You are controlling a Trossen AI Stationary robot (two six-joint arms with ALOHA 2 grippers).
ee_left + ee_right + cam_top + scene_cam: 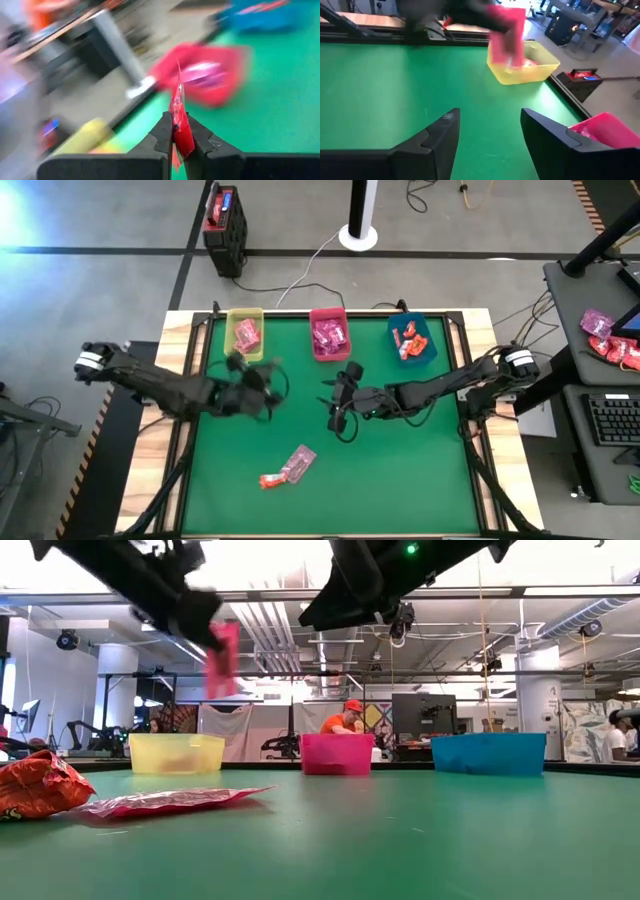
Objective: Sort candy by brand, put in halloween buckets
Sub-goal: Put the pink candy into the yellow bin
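Green table (400,470): left gripper (179,136) pinches a pink candy (181,131) thinly, which could slip; right gripper (490,131) is spread.

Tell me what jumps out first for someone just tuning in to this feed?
The left gripper is raised above the green table, shut on a bright pink candy packet that dangles in front of the yellow-green bin. Beside it over mid-table, the right gripper hangs open and empty. Two leftover packets, one pale pink and one orange-red, lie together near the table's front edge.
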